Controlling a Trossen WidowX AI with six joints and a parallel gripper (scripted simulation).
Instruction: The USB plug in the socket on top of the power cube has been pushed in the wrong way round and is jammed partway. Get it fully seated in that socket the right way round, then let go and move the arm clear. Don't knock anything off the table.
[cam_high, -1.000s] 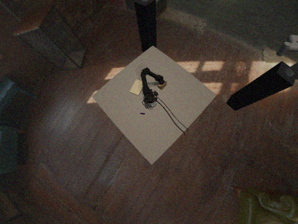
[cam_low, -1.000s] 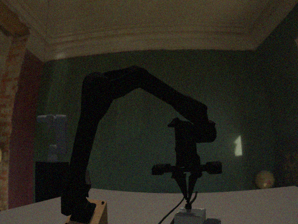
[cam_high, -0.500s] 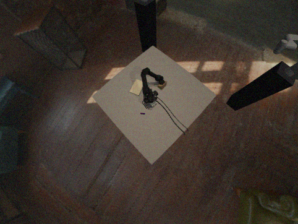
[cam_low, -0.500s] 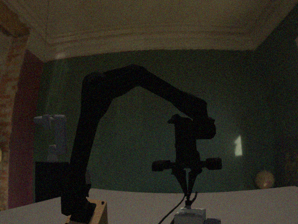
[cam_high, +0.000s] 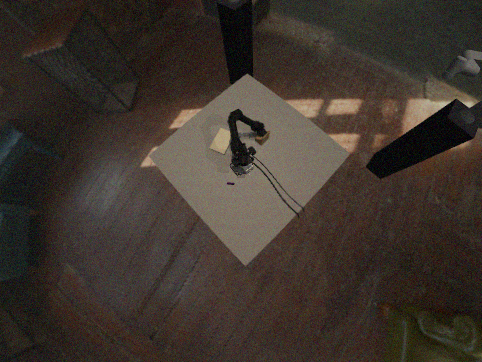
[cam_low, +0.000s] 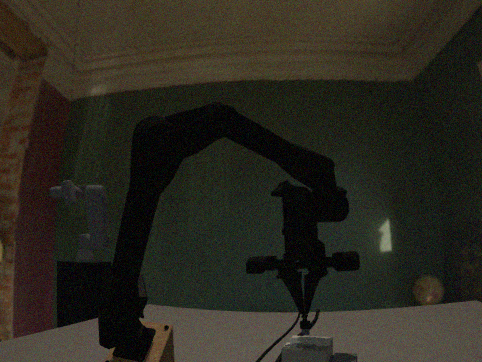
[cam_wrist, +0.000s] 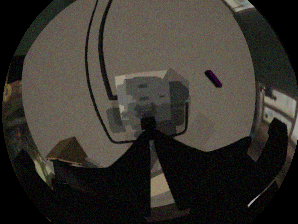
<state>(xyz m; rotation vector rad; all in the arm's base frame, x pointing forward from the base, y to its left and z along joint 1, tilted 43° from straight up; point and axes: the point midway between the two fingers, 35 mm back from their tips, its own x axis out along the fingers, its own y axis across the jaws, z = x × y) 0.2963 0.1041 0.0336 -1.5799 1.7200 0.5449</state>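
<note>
The power cube (cam_high: 245, 170) (cam_low: 311, 342) (cam_wrist: 120, 87) stands under the gripper, pale grey with dark slots on top in the wrist view. My gripper (cam_low: 304, 315) (cam_wrist: 150, 133) points straight down, shut on the black USB plug (cam_low: 304, 324) (cam_wrist: 148, 122). The plug is upright just above the cube's top, with a short piece of its connector showing below the black body in the exterior view. Whether its tip is inside the socket, and which way round it is, I cannot tell. A thin black cable (cam_low: 281, 339) (cam_wrist: 88, 75) runs from the plug.
A thicker black cable (cam_wrist: 101, 50) reaches the cube's side. A small purple stick (cam_high: 230, 183) (cam_wrist: 213, 78) lies on the table (cam_high: 247, 240) near the cube. A yellow pad (cam_high: 219, 142) lies beside the arm. The wooden base block (cam_high: 262, 138) (cam_low: 167, 342) (cam_wrist: 68, 150) carries the arm.
</note>
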